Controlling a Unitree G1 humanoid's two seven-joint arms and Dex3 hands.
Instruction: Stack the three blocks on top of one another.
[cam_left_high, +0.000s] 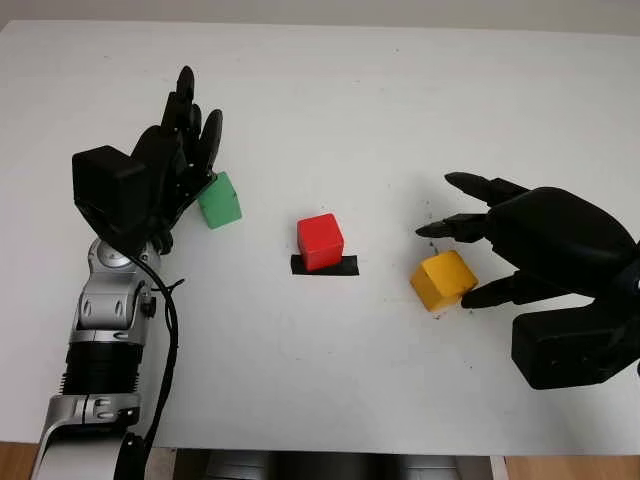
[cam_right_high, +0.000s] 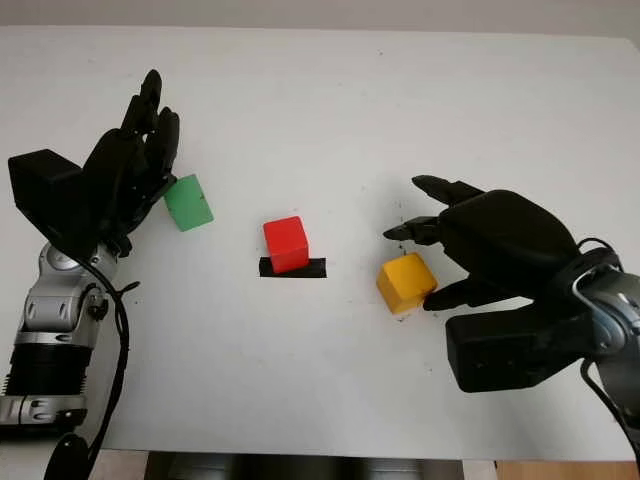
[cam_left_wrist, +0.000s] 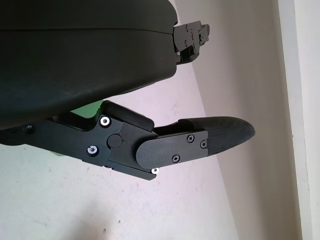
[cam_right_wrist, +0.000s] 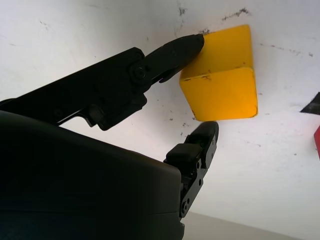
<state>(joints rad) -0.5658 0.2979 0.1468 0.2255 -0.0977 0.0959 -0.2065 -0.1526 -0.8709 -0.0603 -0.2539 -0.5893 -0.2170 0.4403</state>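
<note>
Right robot hand (cam_left_high: 470, 262) pinching yellow block (cam_left_high: 443, 280).
Your loose pinch may tip it; left robot hand (cam_left_high: 185, 150) open at green block's (cam_left_high: 219, 200) 9 o'clock.

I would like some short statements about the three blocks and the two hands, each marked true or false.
1. The red block stands on a strip of black tape. True.
2. The yellow block is stacked on the red block. False: it sits on the table, apart from it.
3. The right hand has fingers touching the yellow block. True.
4. The green block lies beside the right hand. False: it is beside the left hand.
</note>
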